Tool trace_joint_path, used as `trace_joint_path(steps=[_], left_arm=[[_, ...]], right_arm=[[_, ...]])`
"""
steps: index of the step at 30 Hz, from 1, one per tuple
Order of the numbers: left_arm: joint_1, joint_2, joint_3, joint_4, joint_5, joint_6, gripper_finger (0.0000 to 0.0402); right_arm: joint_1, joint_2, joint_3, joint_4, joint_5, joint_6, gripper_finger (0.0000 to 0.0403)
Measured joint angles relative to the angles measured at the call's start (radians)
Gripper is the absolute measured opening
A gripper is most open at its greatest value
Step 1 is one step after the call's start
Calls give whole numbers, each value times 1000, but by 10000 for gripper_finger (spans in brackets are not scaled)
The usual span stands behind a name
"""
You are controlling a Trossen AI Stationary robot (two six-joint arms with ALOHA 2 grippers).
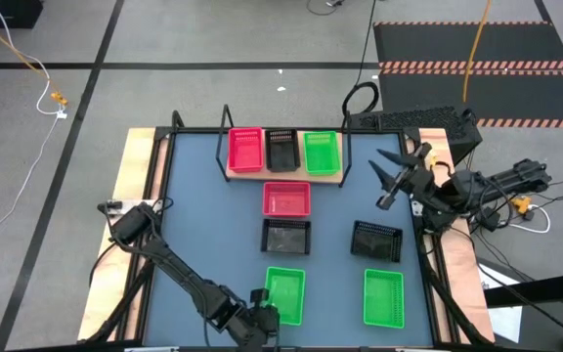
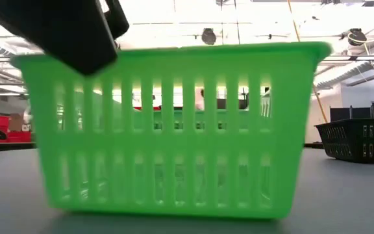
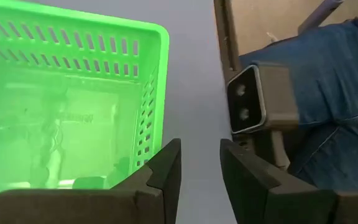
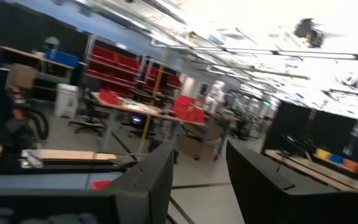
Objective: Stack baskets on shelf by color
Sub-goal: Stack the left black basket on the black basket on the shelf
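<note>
From above, the left gripper (image 1: 262,315) is sitting at the near green basket's (image 1: 286,291) corner, fingers narrowly apart. The shelf (image 1: 332,178) is carrying three baskets. The right gripper (image 1: 399,176) is held level, part open. Left wrist: fingers (image 3: 163,171) are flanking empty tabletop beside the rim.

A grey concrete floor (image 1: 213,39) surrounds the bench, with a black ribbed floor mat (image 1: 477,44) at two o'clock. Bright ceiling lights (image 4: 260,25) glare above red storage bins (image 4: 120,62).
</note>
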Motion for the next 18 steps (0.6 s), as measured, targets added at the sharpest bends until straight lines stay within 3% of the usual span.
trace_joint_path(steps=[8, 12, 15, 18], left_arm=[[6, -9, 72, -1, -19, 117, 113], [46, -9, 163, -35, -134, 246, 113], [92, -10, 274, -218, -261, 243, 113], [140, -13, 354, -517, -293, 142, 113]], right_arm=[[70, -21, 0, -5, 24, 3, 141], [106, -21, 0, -3, 23, -32, 141], [125, -21, 0, -3, 23, -46, 141], [138, -21, 0, -3, 23, -69, 141]])
